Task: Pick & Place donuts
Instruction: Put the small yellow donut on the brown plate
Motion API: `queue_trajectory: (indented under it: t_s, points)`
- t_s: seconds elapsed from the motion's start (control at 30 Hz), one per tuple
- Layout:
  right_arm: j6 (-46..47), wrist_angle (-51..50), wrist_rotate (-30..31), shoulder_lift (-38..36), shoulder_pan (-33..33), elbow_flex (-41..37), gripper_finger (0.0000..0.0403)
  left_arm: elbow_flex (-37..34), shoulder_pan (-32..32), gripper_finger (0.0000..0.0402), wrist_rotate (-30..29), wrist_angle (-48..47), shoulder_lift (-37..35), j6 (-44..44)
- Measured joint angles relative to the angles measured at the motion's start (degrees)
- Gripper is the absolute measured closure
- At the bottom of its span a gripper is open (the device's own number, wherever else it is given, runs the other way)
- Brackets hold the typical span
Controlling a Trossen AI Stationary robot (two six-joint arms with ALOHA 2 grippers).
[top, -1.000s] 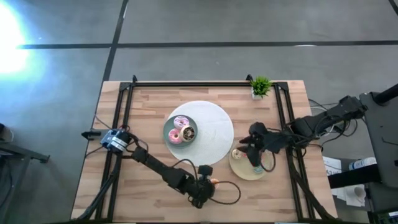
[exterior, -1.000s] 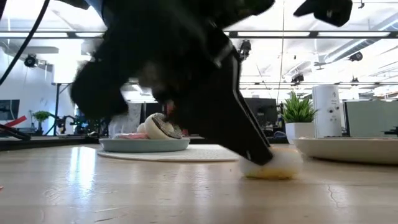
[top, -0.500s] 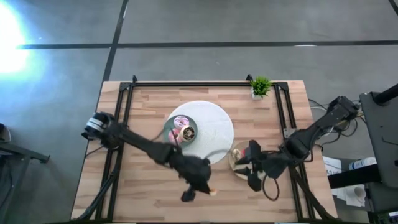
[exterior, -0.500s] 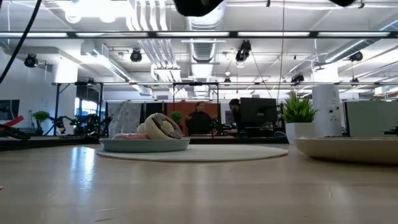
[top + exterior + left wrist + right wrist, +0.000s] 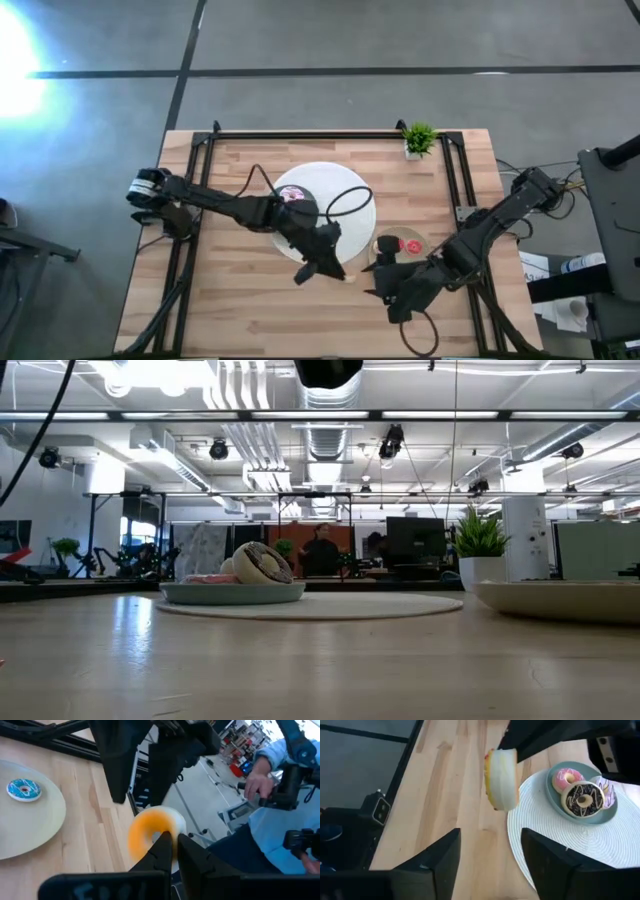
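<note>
My left gripper (image 5: 335, 268) is over the table's middle, near side, shut on an orange-glazed donut (image 5: 150, 832) with a cream body, which the right wrist view shows edge-on as the donut (image 5: 501, 779). My right gripper (image 5: 385, 290) hovers open just to its right, empty, its fingers (image 5: 440, 865) wide apart. A teal plate (image 5: 615, 805) rests on a round white mat (image 5: 545, 835) and carries a pink donut (image 5: 568, 777), a chocolate donut (image 5: 582, 799) and one more. A beige plate (image 5: 395, 268) holds a red donut (image 5: 410, 245); a blue donut (image 5: 24, 790) lies on it too. My left gripper pinches one side of the orange donut's ring (image 5: 172, 822), one finger (image 5: 162, 842) by the hole and the other at the outer rim. It comes at the donut from the side, nearly level. The donut hangs on edge below the fingers, lifted clear of the table.
A small potted plant (image 5: 419, 138) stands at the far right corner. Black frame rails (image 5: 200, 190) run along the table's left, right and far sides. The bare wood along the near edge (image 5: 250, 320) is free. A person (image 5: 270, 820) stands beyond the table.
My left gripper has risen from the table's near edge with the orange donut and carried it toward the far side; the donut is now clear of the wood. My right gripper has drawn back from over the beige plate toward the near edge, uncovering the red donut.
</note>
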Motion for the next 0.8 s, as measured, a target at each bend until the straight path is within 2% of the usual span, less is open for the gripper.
queue_trajectory:
  t_s: [0.17,0.33,0.63,0.8]
  points:
    - [2.2,0.0,2.8,0.8,-0.3,0.1,0.0173,0.0,0.5,0.0402,0.2,0.0,0.2,-0.1]
    - [2.6,1.7,3.2,0.6,-0.5,0.0,0.0161,0.0,0.5,0.0402,0.8,-0.1,1.5,-0.9]
    - [4.3,4.9,3.0,1.7,-1.3,0.0,0.0173,0.0,0.5,0.0401,0.6,5.9,3.7,-3.0]
    - [6.5,3.7,2.5,1.8,-1.2,-0.1,0.0187,0.0,0.6,0.0401,0.1,4.8,3.8,-3.1]
